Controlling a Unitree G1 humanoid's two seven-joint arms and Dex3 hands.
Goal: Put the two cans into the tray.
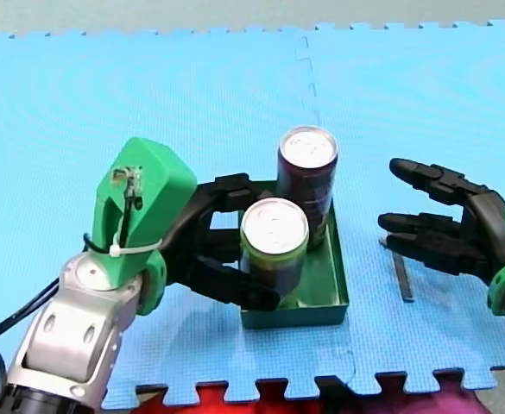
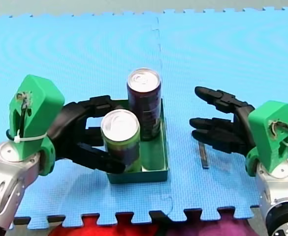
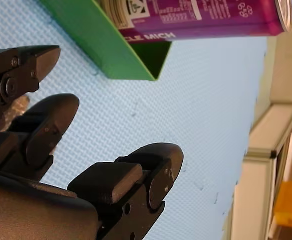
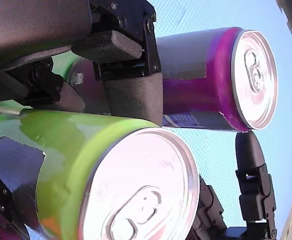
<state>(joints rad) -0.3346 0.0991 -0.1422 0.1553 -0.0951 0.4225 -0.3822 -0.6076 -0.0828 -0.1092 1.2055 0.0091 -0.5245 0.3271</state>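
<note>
Cans first: we see the purple can [image 1: 306, 177] upright in the far part of the green tray [image 1: 331, 274]. The green can [image 1: 274, 246] is upright at the tray's near-left corner, just inside it, w/ the left robot hand [image 1: 207, 240] wrapped round it. We can't tell if its base touches the tray floor. The right robot hand [image 1: 446, 228] holds nothing, over the blue mat [image 1: 148, 103] to the right of the tray.

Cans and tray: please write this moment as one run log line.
left hand: grasps green can at tray near end | purple can: upright in tray | right hand: open, right of tray
</note>
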